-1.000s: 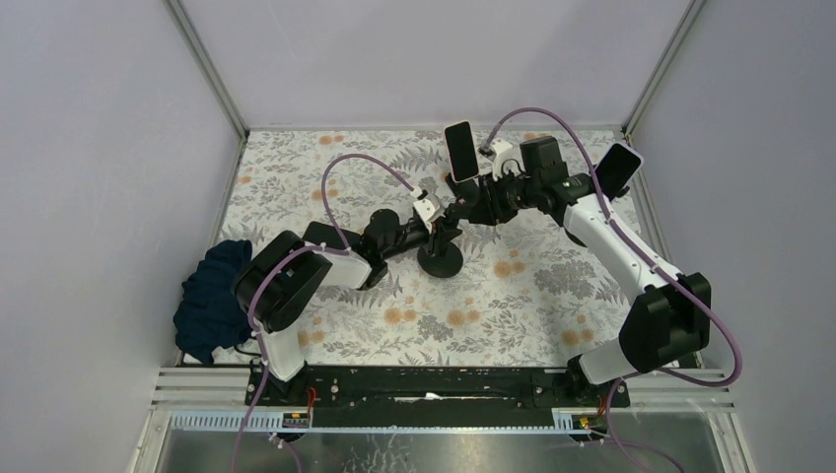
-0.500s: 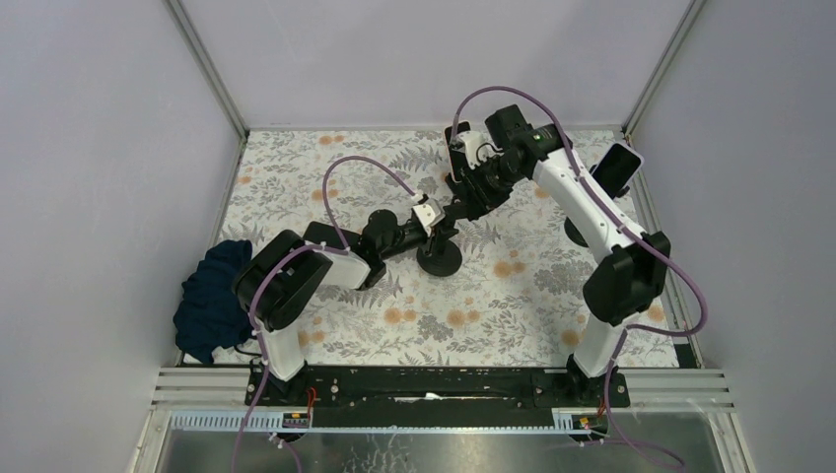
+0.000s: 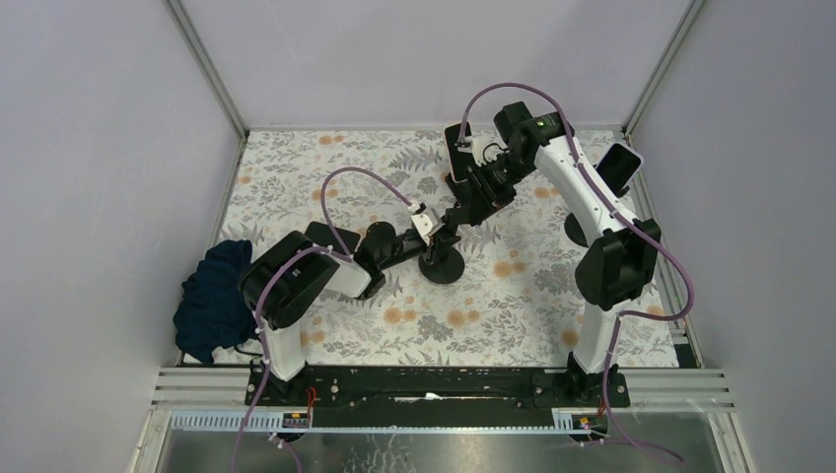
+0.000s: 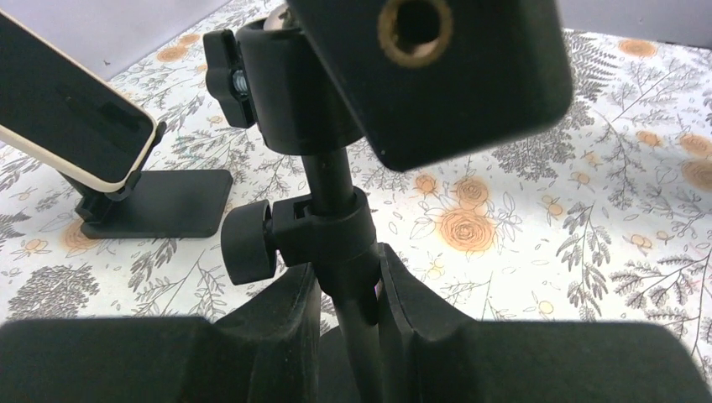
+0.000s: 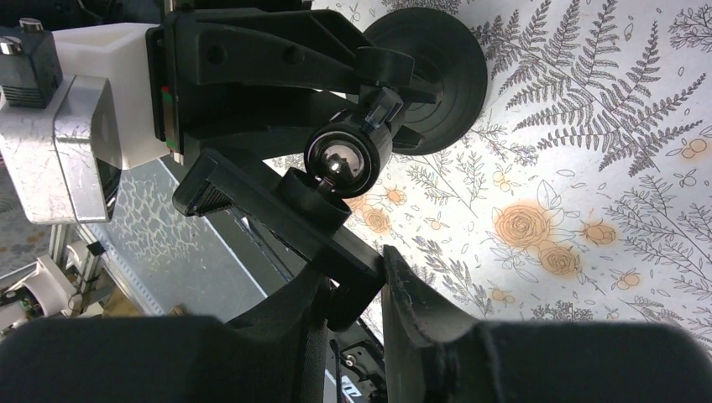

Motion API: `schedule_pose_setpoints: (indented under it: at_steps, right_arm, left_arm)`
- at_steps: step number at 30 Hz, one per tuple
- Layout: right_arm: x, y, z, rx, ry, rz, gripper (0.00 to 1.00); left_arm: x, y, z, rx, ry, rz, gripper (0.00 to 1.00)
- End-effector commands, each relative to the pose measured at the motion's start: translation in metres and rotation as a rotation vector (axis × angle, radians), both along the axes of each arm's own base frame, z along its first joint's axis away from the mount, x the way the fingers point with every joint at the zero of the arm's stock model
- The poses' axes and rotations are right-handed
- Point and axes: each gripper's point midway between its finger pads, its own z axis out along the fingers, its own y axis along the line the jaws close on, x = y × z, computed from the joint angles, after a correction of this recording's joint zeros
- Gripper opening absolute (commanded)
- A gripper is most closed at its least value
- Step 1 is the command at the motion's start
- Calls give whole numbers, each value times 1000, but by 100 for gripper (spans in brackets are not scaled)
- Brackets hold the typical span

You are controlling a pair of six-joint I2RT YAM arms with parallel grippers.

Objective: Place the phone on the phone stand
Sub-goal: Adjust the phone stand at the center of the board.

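The black phone stand has a round base [image 3: 442,264] and a thin pole [image 4: 336,193]. My left gripper [image 4: 348,270] is shut on that pole just under its knob, seen from above at the left gripper [image 3: 446,225]. The stand's holder plate [image 4: 437,75] tilts on a ball joint [image 5: 340,159]. The dark phone [image 3: 455,148] leans on its own stand behind the holder, mostly hidden under my right wrist. My right gripper [image 5: 369,290] is shut on the holder plate's lower end; from above, the right gripper [image 3: 471,197] sits over the stand.
A second phone [image 3: 618,168] leans on a flat black stand [image 4: 168,201] at the table's right edge. A dark blue cloth [image 3: 212,296] lies at the left edge. Grey walls enclose the floral table [image 3: 325,187].
The right arm has swung up and inward, its elbow now nearer the middle and its wrist covering the phone. The left gripper and the stand have barely shifted.
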Motion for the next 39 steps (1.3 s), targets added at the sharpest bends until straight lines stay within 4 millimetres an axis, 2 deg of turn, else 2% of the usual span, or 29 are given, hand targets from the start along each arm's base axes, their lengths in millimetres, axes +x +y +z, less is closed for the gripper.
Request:
schedule_pose_setpoints:
  at_steps: [1,5,7,8,11,14,18,25,32,36,39]
  right_arm:
    - [18,23,26,145,-63,-5,0]
    - [11,27,22,126,-61,18,0]
    - [13,26,26,123,-81,15,1]
    - [15,24,28,118,-99,13,4]
    - [14,22,37,115,-138,23,23]
    - [12,20,47,127,-175,36,33]
    - [6,21,60,161,-205,56,40]
    - [-11,22,72,212,-215,97,58]
    - [-24,11,82,200,-293,111,78]
    - [-27,3,95,218,-388,118,91]
    - [-18,-9,103,240,-492,80,99]
  left_arm:
    - [-44,-30,7,-58,-75,-181,0]
    - [-40,-32,8,-70,-65,-159,0]
    - [-37,-30,8,-74,-58,-135,5]
    - [-36,-29,7,-78,-46,-119,11]
    - [-37,-23,8,-85,-37,-93,31]
    - [-40,-20,11,-109,-2,-82,40]
    - [-43,-11,22,-142,4,-50,49]
    - [-48,5,26,-158,41,5,59]
    - [-64,23,28,-166,82,27,64]
    - [-83,42,29,-163,136,46,66]
    - [-87,64,34,-135,248,147,66]
